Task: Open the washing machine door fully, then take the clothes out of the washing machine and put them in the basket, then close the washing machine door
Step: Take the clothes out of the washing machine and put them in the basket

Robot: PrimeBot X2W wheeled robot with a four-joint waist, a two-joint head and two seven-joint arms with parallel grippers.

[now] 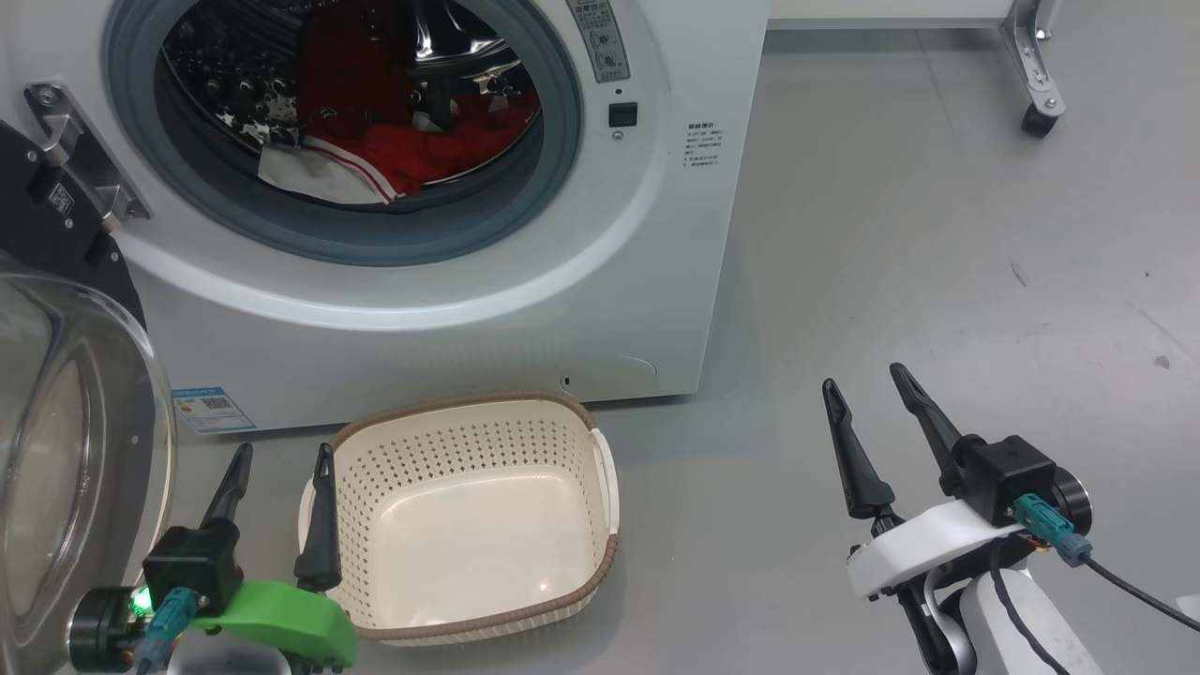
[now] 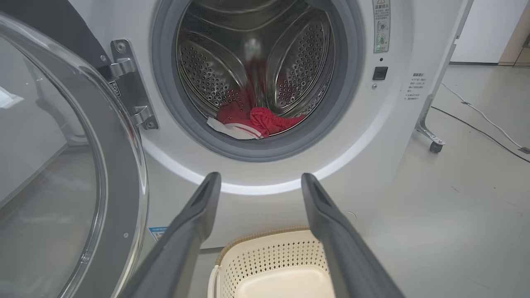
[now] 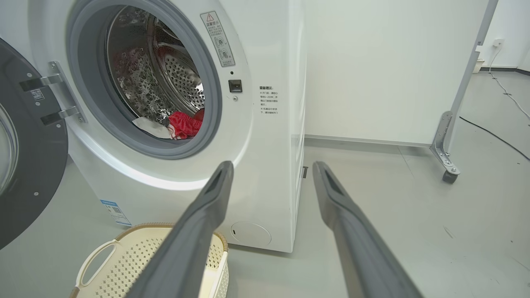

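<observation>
The clothes are lying low in the washing machine while the left gripper and right gripper are hovering spread and empty either side of the basket, so a deep, low reach is looking wisest.

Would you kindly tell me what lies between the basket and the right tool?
In the head view, the stretch between the basket and the right tool is bare grey floor; nothing stands on it.

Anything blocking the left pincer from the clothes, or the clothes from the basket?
Nothing visible: the washing machine door is swung left of the left pincer, the clothes lie exposed in the drum, the basket sits empty below.
</observation>
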